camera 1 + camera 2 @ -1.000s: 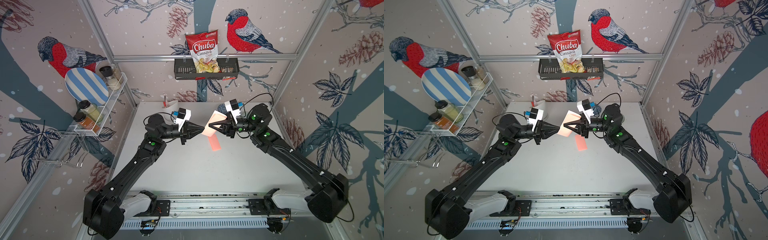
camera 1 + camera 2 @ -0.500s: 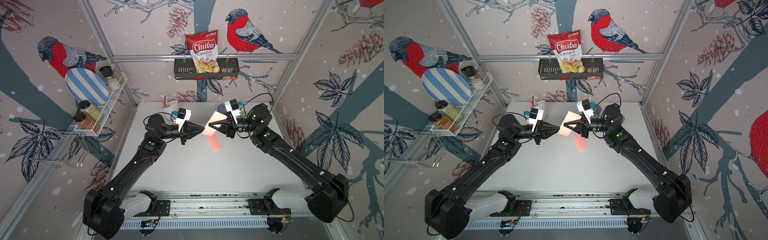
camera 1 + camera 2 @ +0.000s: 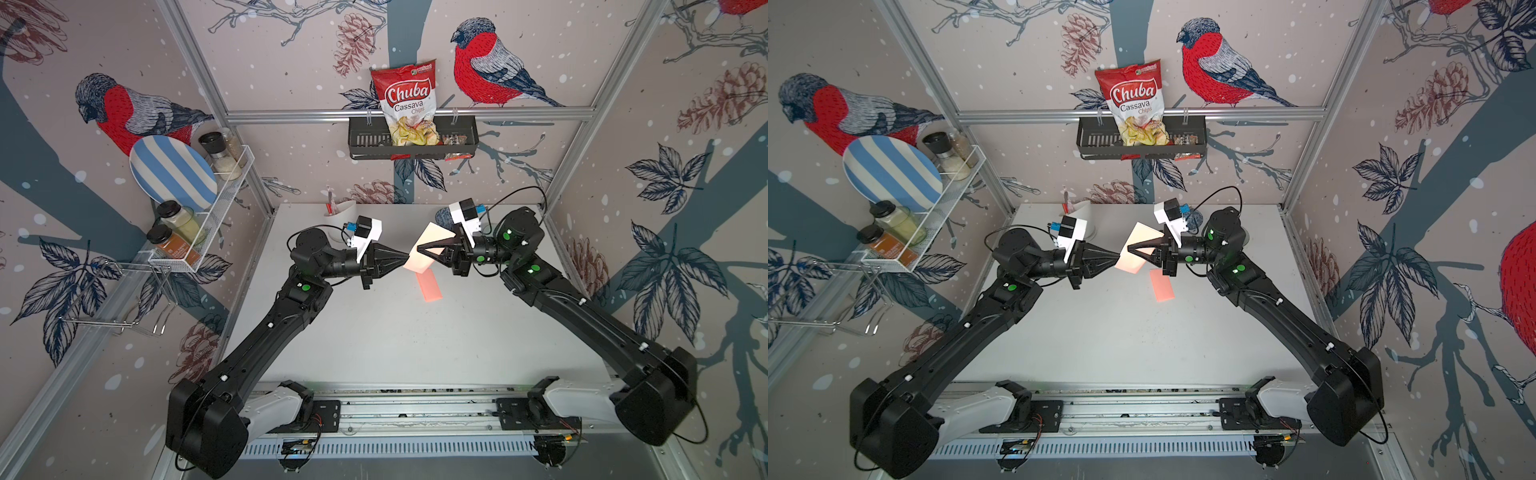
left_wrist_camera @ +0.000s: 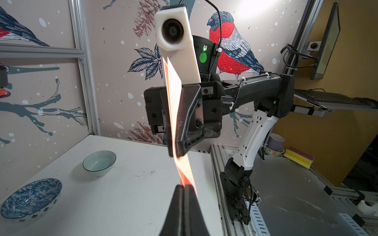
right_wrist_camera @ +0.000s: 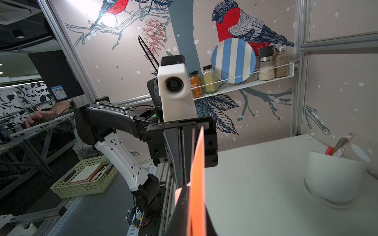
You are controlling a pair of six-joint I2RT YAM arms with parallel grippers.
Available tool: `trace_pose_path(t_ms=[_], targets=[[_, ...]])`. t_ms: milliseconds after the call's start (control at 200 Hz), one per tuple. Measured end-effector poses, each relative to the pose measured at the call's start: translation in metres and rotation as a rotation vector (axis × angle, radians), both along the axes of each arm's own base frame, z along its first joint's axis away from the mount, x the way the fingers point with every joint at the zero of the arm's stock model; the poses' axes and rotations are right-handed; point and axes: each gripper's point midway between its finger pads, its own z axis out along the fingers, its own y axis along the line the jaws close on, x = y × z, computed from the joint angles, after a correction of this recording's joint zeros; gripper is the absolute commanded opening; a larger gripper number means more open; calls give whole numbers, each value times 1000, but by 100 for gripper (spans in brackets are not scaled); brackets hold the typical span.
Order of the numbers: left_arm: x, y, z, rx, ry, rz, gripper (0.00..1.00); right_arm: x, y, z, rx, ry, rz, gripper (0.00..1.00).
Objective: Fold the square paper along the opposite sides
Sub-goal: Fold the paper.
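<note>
I work above a white table [image 3: 374, 340], inside a booth whose walls [image 3: 291, 62] are covered with red-breasted birds and pine cones. My left gripper [image 3: 406, 264] is pressed fully together, and it pinches one edge of the paper [image 3: 433, 237] at the very tips. My right gripper [image 3: 419, 248] faces it from the opposite side. It is also closed, with the sheet clamped between its two fingers, as my left wrist camera shows clearly. The two tips are near each other, and both top views show them almost nose to nose. The paper stands on its edge in the air between them, lifted off the table, orange on one face and pale where the light hits it. From my left wrist I see two thin layers at its upper end, but I cannot tell how well they lie together. Under the right gripper, an orange strip [image 3: 430, 286] lies flat on the table. Farther back stands a white cup [image 5: 331, 177] with some utensils in it. A small bowl [image 4: 99, 162] and a blue bowl [image 4: 30, 199] also sit on the table. On the back wall a chips bag [image 3: 409, 106] stands in a black basket [image 3: 365, 139].
</note>
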Motion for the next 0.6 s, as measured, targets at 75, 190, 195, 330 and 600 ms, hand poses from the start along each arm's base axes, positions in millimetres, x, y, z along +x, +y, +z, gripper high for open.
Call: trace_pose_path(t_ms=[75,190,195,330,600], targets=[[0,0,0,0,0,0,0,0,0,0,0,0,0,4],[0,0,0,0,0,0,0,0,0,0,0,0,0,4],[0,0,0,0,0,0,0,0,0,0,0,0,0,4],[0,0,0,0,0,0,0,-1,0,0,0,-1,2,2],[-1,0,1,-1,-2,0,0,-1,0,1,2,-3,3,0]])
